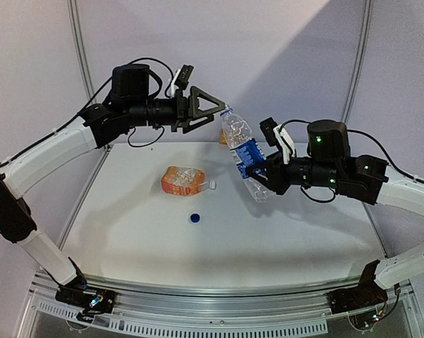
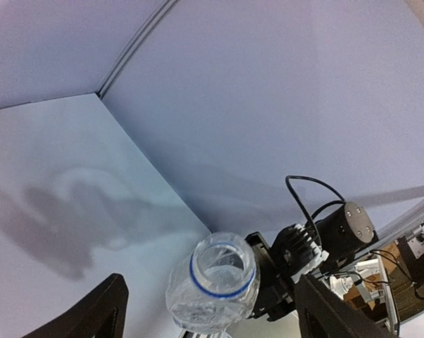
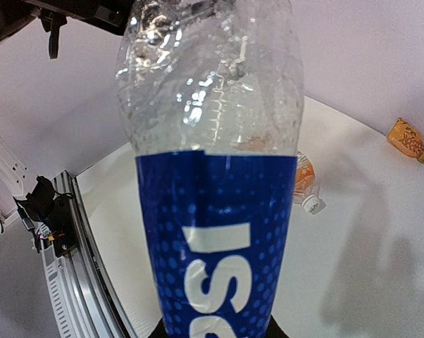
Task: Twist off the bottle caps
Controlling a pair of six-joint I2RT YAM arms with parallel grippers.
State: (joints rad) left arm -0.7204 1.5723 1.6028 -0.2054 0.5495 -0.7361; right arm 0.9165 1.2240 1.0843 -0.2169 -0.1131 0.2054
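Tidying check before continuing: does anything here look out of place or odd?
The orange bottle lies on its side on the table, white cap on. The blue cap sits loose near it. The water bottle, crumpled and open, is held tilted in the right jaws. No spill shows.

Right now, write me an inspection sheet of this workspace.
Surface: white table, no spills seen.
Job's things: slim clear plastic water bottle with blue label held tilted in the air, mouth open; small dark blue round cap loose on the table; flat-sided orange bottle on its side, white cap on.
Clutter: small orange object near the table's far edge.
Grippers: left end effector open beside the bottle mouth; right end effector shut on the water bottle's lower part.
Cables: black cables loop above the arms, off the table.
Surroundings: pale walls; metal rail at the near edge.
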